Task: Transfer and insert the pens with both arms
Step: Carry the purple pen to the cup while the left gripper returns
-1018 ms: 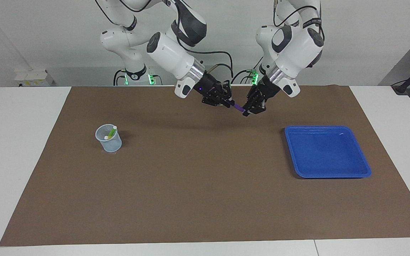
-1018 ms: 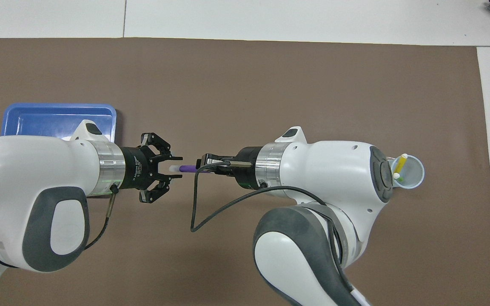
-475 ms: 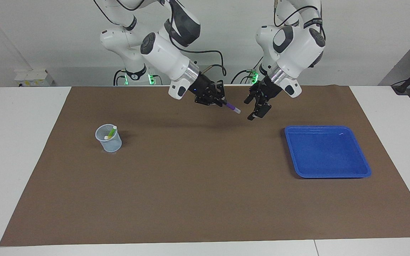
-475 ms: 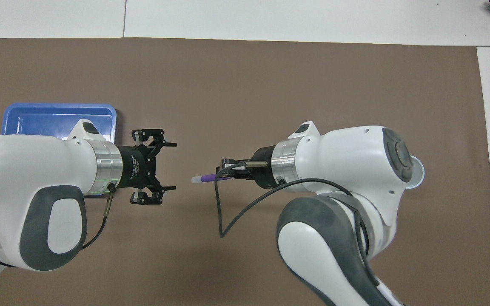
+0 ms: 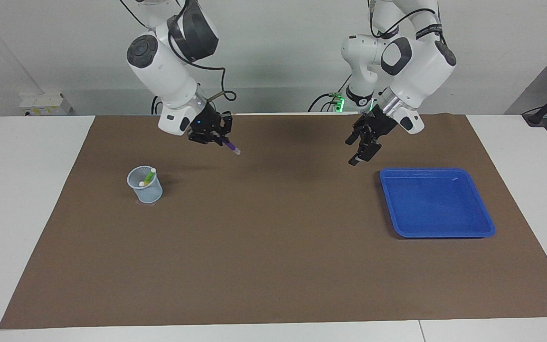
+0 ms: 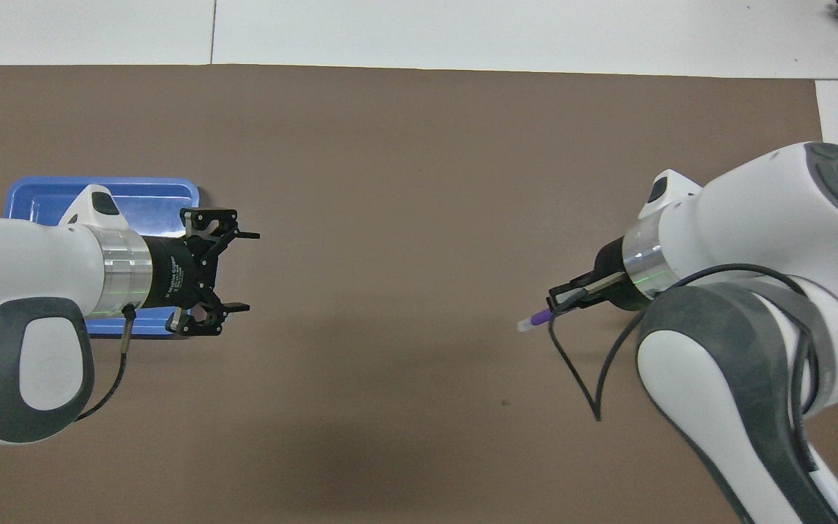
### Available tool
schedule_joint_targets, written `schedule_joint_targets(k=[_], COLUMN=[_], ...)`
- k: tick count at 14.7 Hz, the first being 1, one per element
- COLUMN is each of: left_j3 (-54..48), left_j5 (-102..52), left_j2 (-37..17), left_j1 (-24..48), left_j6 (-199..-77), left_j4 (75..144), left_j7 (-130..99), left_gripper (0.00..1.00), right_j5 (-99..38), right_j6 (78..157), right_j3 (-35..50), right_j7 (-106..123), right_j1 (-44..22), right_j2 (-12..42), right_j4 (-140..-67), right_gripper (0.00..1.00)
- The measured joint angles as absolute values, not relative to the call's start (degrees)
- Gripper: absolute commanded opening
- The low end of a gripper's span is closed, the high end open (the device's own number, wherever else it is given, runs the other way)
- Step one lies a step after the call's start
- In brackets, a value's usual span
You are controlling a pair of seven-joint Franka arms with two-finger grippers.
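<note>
Firstly, a pale cup (image 5: pixel 145 186) stands on the brown mat (image 5: pixel 273 247) toward the right arm's end of the table (image 5: pixel 31 199). Two pens (image 5: pixel 148 177) are inside it, one green and one yellow. They lean against its rim with their whitish ends up. In the overhead view the right arm covers the cup, so it does not show there.

Next comes the right gripper (image 5: pixel 219 139) (image 6: pixel 561 300). It hangs in the air over the mat, beside the cup on the side toward the table's middle. Its fingers are clenched on the purple pen (image 5: pixel 231 146) (image 6: pixel 539 318). The pen sticks out of the fingertips slantwise and downward. Its whitish end points away from the gripper, toward the middle of the table. The pen touches neither the mat nor the cup.

After that, well apart from the first gripper, the left gripper (image 5: pixel 355 152) (image 6: pixel 248 271) is also in the air, over the mat just beside the blue tray (image 5: pixel 437 234) (image 6: pixel 26 191). Its fingers are released and spread wide, and they hold nothing. They point down and toward the table's middle.

Lastly, the tray lies flat on the mat toward the left arm's end of the table. In the overhead view the left arm's wrist covers part of the tray.
</note>
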State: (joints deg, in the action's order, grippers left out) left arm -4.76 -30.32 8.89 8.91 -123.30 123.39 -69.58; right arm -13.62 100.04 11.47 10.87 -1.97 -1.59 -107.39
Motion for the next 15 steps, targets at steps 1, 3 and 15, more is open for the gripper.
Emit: schedule_joint_targets(k=[1,3,15], left_j3=[-4.7,-4.7,-4.6], left_j5=[-28.7,-24.8,-9.9], left_j2=[8.9,8.9,9.0], left_j1=[7.6,5.4,-4.6], left_j6=[-122.2,-120.3,-117.5], left_j4=[123.4,123.4,122.5], left_j7=[-65.2,-56.6,-10.0], left_gripper=[1.00,1.00,1.00], right_j5=[-8.8,-0.7,8.5], right_j6=[99.1,99.2,110.6], right_j3=[11.5,11.5,11.5], right_j7=[16.3,26.2,45.9], right_j1=[-0.2,2.7,11.2], right_j2=[-1.7,-1.6,-1.4], right_j4=[-107.2,-107.3,-115.2], right_gripper=[0.00,0.00,0.00])
